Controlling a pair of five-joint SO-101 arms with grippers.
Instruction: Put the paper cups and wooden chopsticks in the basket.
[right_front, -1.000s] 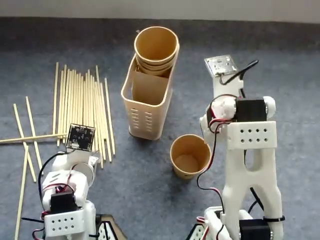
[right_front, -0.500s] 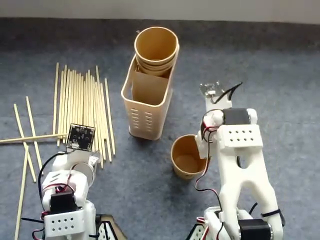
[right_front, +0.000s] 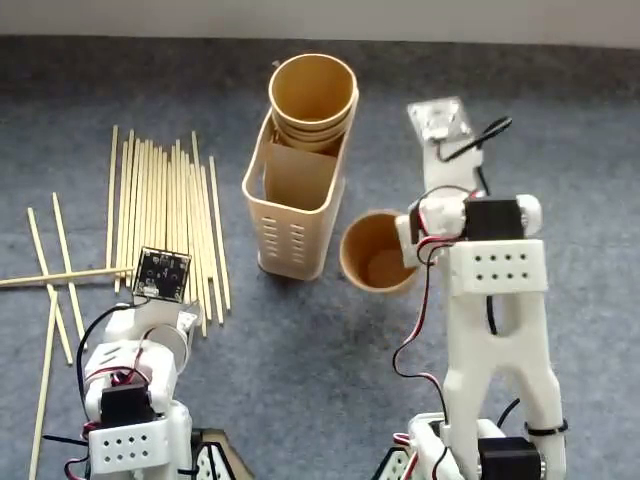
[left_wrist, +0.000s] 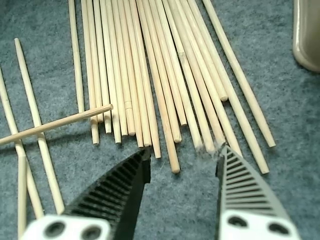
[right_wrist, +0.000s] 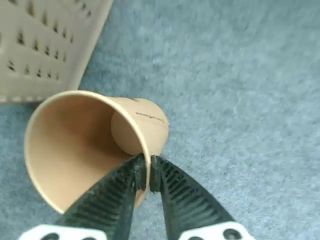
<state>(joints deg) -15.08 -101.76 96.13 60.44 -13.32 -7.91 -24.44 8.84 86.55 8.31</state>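
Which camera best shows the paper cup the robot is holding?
The right wrist view: the paper cup is close, its rim pinched by the right gripper. The high view shows it beside the basket. The left wrist view faces chopsticks.

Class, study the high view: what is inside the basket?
A stack of paper cups stands in the far compartment of the basket, rising above its rim. The near compartment shows bare inner walls. The basket's walls hide the cups' lower parts.

Left pincer (left_wrist: 183, 151) agape; right pincer (right_wrist: 147, 160) closed
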